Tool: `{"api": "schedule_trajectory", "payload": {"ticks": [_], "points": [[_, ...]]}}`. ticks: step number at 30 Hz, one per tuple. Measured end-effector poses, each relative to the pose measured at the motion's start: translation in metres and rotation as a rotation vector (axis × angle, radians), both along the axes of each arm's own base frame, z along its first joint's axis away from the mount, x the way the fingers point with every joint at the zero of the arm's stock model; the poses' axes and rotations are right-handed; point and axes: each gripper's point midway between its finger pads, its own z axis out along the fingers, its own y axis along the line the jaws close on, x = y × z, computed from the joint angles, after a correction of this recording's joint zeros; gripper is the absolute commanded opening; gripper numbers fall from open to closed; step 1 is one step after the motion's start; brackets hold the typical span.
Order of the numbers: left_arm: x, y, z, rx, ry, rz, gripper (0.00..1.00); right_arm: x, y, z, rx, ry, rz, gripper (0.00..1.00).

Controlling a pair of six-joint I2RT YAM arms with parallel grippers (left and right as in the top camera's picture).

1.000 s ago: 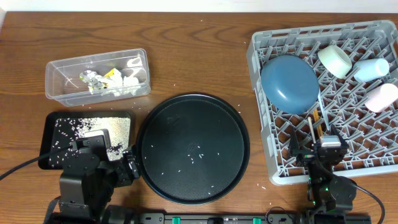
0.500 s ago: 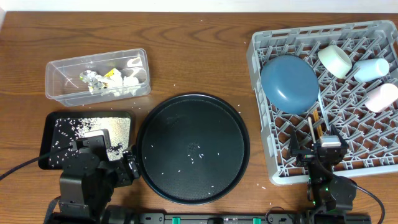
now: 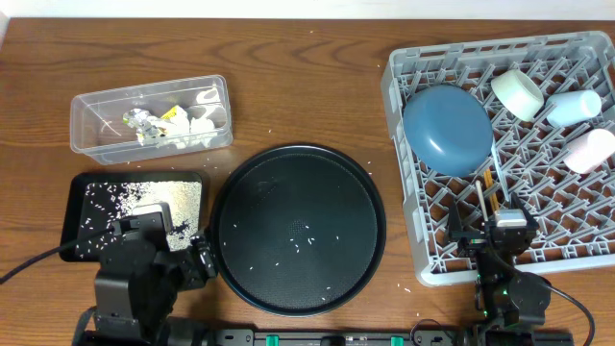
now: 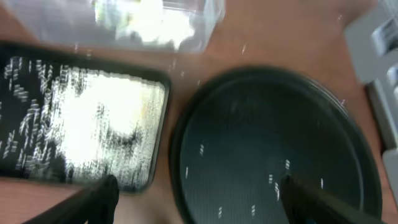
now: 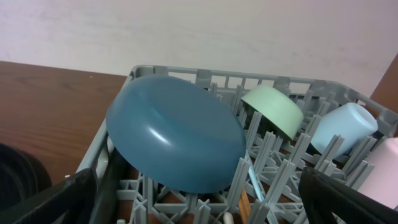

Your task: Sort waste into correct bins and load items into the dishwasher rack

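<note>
The clear tub [image 3: 152, 115] at the back left holds a yellow-green snack packet [image 3: 171, 119] and white tissue. In front of it, the black rectangular tray [image 3: 135, 176] carries scattered rice. My left gripper [image 4: 199, 202] hovers open and empty near the gap between that tray [image 4: 37, 53] and the round black tray [image 4: 273, 143]; this view is blurred. In the grey rack [image 3: 394, 96] lean a dark-blue bowl [image 3: 447, 128], a pale-green bowl [image 5: 272, 111], a pale-blue cup [image 3: 575, 106], a pink cup [image 3: 590, 150] and chopsticks [image 3: 483, 197]. My right gripper [image 5: 199, 202] stands open over the rack's near edge, facing the blue bowl [image 5: 177, 134].
The large round black tray [image 3: 298, 229] lies at the centre with a few rice grains on it. Stray grains dot the wooden table [image 3: 307, 86] around it. A pale wall rises behind the rack in the right wrist view.
My left arm has slipped back slightly toward the table's near edge. The right arm and all objects stay as they were.
</note>
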Motion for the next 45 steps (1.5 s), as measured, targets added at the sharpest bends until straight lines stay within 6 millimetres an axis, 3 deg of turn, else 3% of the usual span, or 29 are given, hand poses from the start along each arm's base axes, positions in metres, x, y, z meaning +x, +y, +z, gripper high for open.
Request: {"api": "schedule_trajectory", "payload": {"ticks": [5,14,24,30,38,45], "points": [[0.024,-0.003,0.006,0.031,-0.210,-0.040,0.84,0.000,0.000,0.000,0.000,0.000,-0.001,0.99],[0.058,-0.007,-0.007,0.083,-0.563,-0.068,0.84,0.000,-0.001,0.000,0.003,-0.001,-0.003,0.99],[0.068,-0.009,0.007,0.148,-0.899,-0.071,0.84,0.000,-0.001,0.000,0.003,0.000,-0.003,0.99],[0.068,-0.009,0.003,0.237,-0.903,-0.095,0.84,0.000,-0.001,0.000,0.003,0.000,-0.003,0.99],[0.071,-0.015,-0.062,0.258,-0.645,-0.176,0.84,0.000,-0.001,0.000,0.003,0.000,-0.003,0.99],[0.070,-0.016,-0.066,0.256,-0.626,-0.185,0.84,0.000,-0.001,0.000,0.003,0.000,-0.004,0.99]]}}
